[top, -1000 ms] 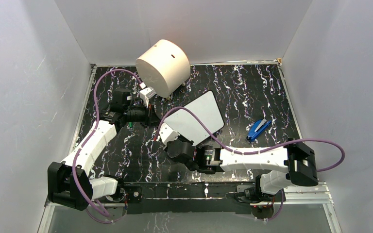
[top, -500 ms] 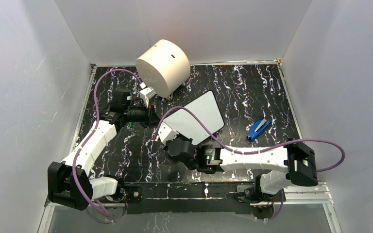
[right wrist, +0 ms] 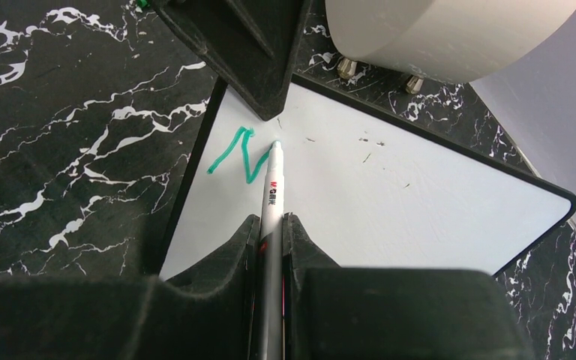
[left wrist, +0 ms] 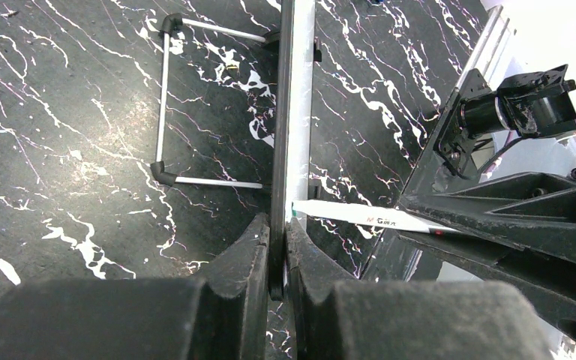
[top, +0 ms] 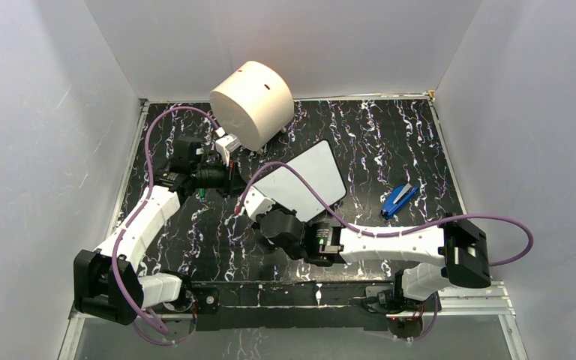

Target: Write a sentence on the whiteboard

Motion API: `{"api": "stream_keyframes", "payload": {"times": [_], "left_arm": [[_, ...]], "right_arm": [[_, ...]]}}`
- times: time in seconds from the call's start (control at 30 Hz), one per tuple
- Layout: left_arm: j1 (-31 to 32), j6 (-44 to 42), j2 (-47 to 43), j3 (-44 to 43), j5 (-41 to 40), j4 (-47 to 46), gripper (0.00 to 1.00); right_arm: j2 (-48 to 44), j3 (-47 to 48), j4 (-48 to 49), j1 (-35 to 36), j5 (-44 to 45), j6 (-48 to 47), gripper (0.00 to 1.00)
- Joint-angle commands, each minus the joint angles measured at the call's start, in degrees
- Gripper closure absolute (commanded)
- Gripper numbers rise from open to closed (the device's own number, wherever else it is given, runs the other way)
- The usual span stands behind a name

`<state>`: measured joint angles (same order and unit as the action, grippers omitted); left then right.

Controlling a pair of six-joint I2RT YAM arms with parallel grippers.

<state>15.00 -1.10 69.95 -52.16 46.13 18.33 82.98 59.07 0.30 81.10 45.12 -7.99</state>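
Board: whiteboard (top: pixel 315 169) tilted just in front of the drum (top: pixel 253 94), left pincer (left wrist: pixel 277 225) clamped on its edge | Pen: marker (right wrist: pixel 271 191) clamped in right pincer (right wrist: pixel 271 221), tip beside green "N" (right wrist: pixel 236 156) | Risk: pen pressure may pivot the edge-held whiteboard, skewing strokes.

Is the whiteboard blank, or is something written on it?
Written on: the whiteboard carries one green letter, N, at the marker tip.
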Motion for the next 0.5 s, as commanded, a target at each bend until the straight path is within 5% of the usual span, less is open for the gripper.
{"api": "stream_keyframes", "payload": {"times": [0.0,0.47], "left_arm": [[0.4,-2.3,0.8,0.3,-1.5,3.2,1.00],[0.4,-2.2,0.6,0.2,-2.8,3.2,1.00]], "right_arm": [[0.4,2.4,4.8,-1.2,1.2,-1.5,1.00],[-7.5,-0.6,0.3,-1.2,-2.6,1.6,1.00]]}}
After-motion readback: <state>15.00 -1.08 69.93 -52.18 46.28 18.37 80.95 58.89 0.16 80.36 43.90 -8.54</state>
